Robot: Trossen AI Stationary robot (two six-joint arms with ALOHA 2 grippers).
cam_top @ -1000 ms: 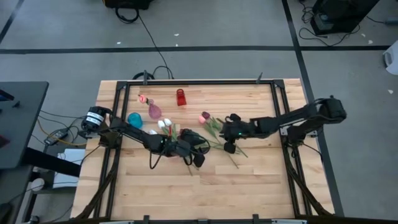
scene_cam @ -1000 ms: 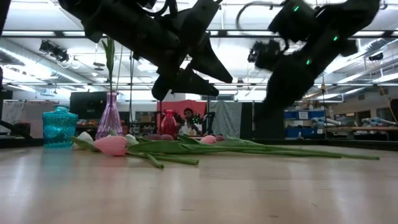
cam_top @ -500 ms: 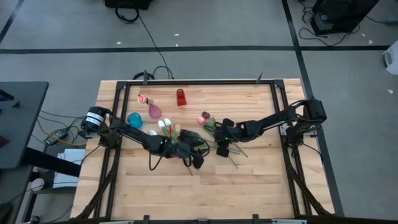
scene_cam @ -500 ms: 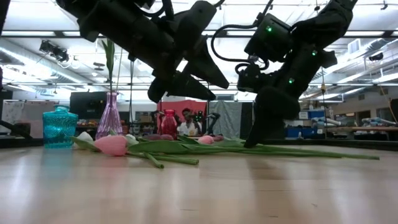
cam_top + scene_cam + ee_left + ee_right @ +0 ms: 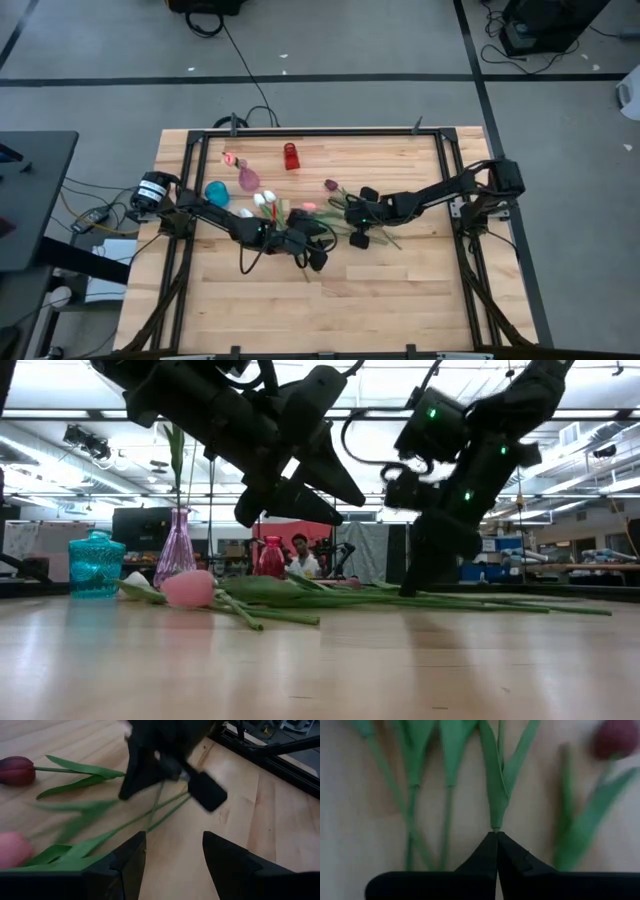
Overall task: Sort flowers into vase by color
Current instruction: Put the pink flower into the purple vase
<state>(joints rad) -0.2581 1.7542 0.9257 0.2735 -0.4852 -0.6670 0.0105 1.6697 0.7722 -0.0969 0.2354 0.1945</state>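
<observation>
Several flowers (image 5: 335, 212) lie in a loose heap on the table's middle, green stems fanned out. A pink head (image 5: 309, 207) and a maroon head (image 5: 331, 185) show, with white heads (image 5: 262, 200) farther left. My right gripper (image 5: 357, 240) is down on the stems (image 5: 480, 603) and shut on one. My left gripper (image 5: 175, 865) hangs open above the table, over the heap, with nothing between its fingers. A red vase (image 5: 291, 156), a purple vase (image 5: 248, 178) with a stem in it and a teal vase (image 5: 217, 192) stand at the far left. My right gripper pinches one green stem (image 5: 495, 824) between its two fingertips, just where the leaves branch off. The fingers slant down from the table's right side. The stem runs on ahead of them and lies flat on the table; its head is outside the wrist view.
The black frame rails (image 5: 447, 170) run along the table's edges. Bare wood (image 5: 330, 310) fills the near half of the table. In the low view a person (image 5: 300, 555) sits in the room beyond the table.
My right gripper has gone down and toward the table's left edge, onto the flower stems. The pink head has slid from beside the maroon head toward the near left; the maroon head has stayed put.
</observation>
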